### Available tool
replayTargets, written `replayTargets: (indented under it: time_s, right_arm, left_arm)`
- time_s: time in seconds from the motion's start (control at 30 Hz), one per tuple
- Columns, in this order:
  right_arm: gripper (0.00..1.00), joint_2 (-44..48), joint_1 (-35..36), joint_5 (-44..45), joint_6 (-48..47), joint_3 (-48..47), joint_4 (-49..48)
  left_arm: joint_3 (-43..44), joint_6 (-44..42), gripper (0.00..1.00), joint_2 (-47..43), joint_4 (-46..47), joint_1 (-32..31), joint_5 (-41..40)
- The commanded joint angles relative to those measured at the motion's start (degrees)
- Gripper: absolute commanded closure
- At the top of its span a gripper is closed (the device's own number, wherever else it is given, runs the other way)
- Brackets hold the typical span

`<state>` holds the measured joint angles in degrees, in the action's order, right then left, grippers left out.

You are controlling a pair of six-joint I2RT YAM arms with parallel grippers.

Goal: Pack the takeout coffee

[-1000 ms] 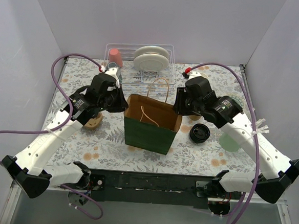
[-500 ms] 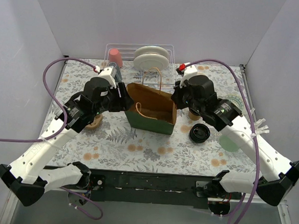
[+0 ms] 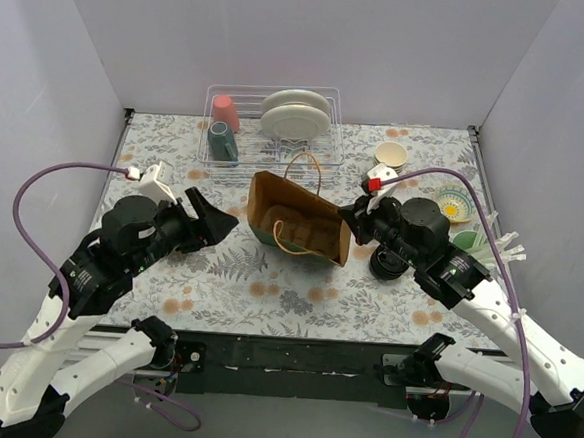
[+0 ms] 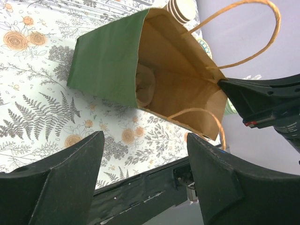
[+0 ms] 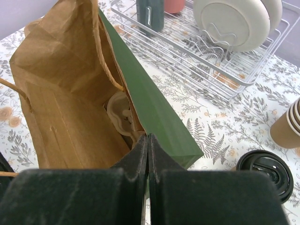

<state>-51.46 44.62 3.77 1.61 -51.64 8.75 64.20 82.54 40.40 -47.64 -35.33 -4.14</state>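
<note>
- Green paper bag (image 3: 282,242) is leaning in the middle of the worktop (image 3: 217,284), not standing square. Its mouth is facing up and toward the near edge, so both wrist cameras are looking into the kraft lining.
- Right claw (image 5: 148,138) is pinching the right rim of the bag with fingers pressed fully together. In the top view, the same claw (image 3: 349,221) is sitting on the far-right corner of the mouth.
- Left claw (image 4: 145,137) is gaping wide and holding nothing. It is hovering left of the bag and apart from it, pointing at the mouth.
- A pale round form is lying deep inside, against the green wall. I am reading this as a moulded-pulp cup carrier. The left wrist view is showing a tan curved side (image 4: 145,84). No black lid can be made out on it.
- Key relation: the carrier is lying right and far of the left claw, with its long axis running roughly along the bag's depth. The right claw is nearer but occupied by the rim.
- Judgement: righting the bag is looking like the remaining step.
- Outside the bag, right of it: loose black lid (image 3: 389,261) and stack of paper cups (image 3: 391,156).
</note>
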Motion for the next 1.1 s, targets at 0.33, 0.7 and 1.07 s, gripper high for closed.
replayTargets:
  time_s: [0.33,0.7,1.07]
  right_arm:
    - [0.99,5.32,2.49,0.44,-4.68,2.94,-7.61]
    - [0.99,7.17,3.19,3.61,-7.49,6.46,-11.04]
    - [0.99,5.5,3.45,4.41,-7.85,6.55,-13.5]
  left_arm:
    - [-1.01,-6.69,0.32,3.72,2.37,0.18,5.39]
    - [-3.47,-8.8,0.34,5.04,2.46,0.09,7.22]
    - [-5.93,-12.49,0.42,7.58,5.89,0.18,2.67]
